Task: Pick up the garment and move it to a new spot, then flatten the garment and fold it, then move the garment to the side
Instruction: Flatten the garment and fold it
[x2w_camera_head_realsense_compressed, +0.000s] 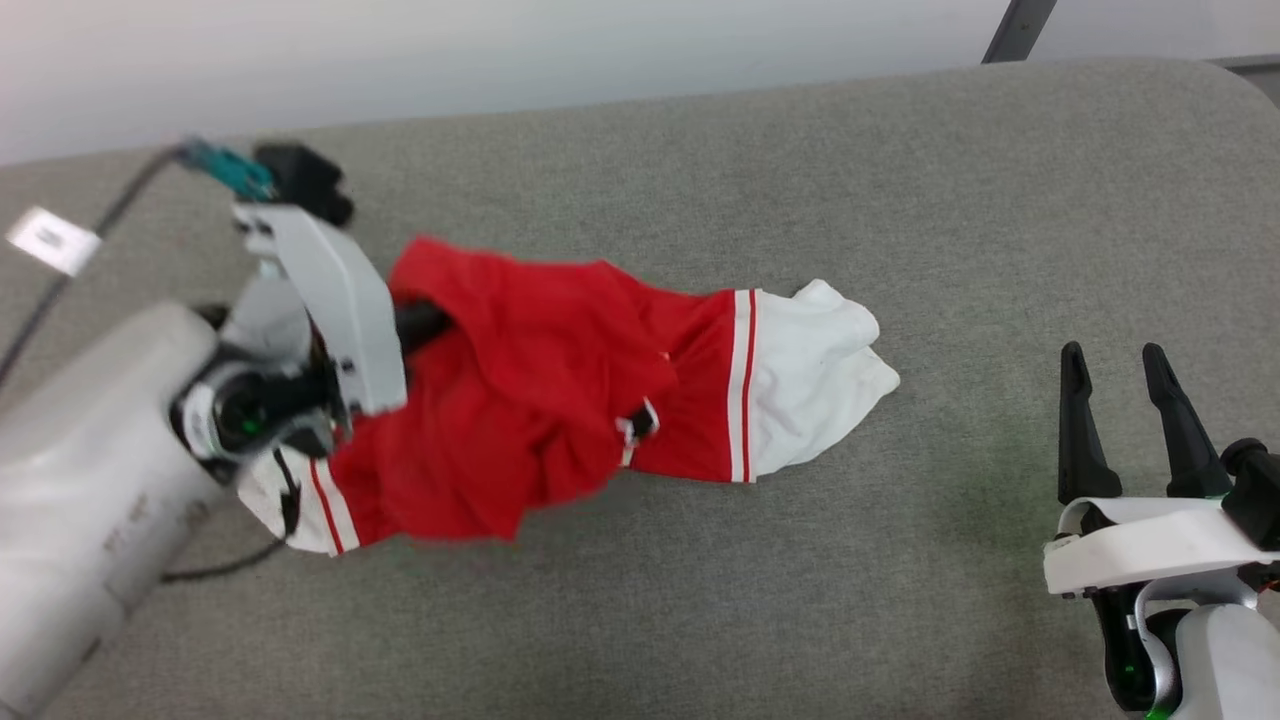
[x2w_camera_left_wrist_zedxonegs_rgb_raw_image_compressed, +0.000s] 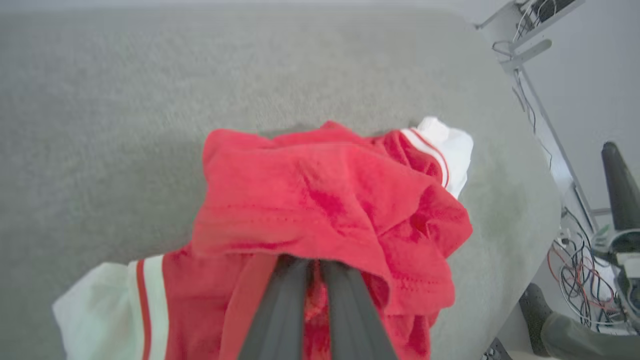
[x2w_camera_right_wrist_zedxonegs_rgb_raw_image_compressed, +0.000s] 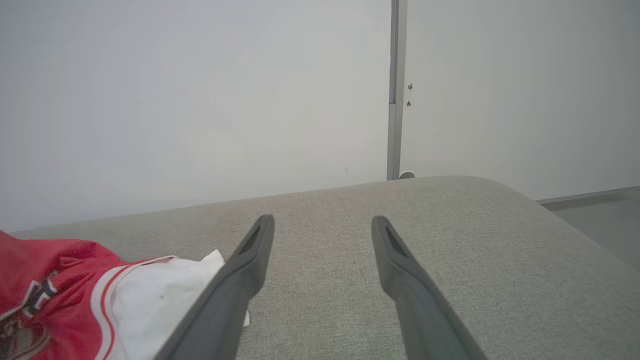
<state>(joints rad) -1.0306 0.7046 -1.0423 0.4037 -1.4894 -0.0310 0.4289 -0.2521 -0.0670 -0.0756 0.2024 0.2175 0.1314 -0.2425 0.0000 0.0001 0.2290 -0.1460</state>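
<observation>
1. The garment (x2w_camera_head_realsense_compressed: 530, 400), a red jersey with white sleeves, lies bunched left of the middle of the grey padded table (x2w_camera_head_realsense_compressed: 700, 600). One white sleeve (x2w_camera_head_realsense_compressed: 810, 380) stretches toward the right.
2. The left gripper (x2w_camera_left_wrist_zedxonegs_rgb_raw_image_compressed: 314, 267) has its fingers together, pinching red cloth under a fold at the garment's left end.
3. The right gripper (x2w_camera_head_realsense_compressed: 1112, 352) stands well apart to the right, fingers spread, holding nothing.
4. A white wall (x2w_camera_right_wrist_zedxonegs_rgb_raw_image_compressed: 200, 100) rises behind the table, and loose cables (x2w_camera_left_wrist_zedxonegs_rgb_raw_image_compressed: 575, 270) hang beyond its edge.

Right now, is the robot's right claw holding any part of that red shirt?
No: the right gripper stands open over the grey surface, well clear of the garment.
</observation>
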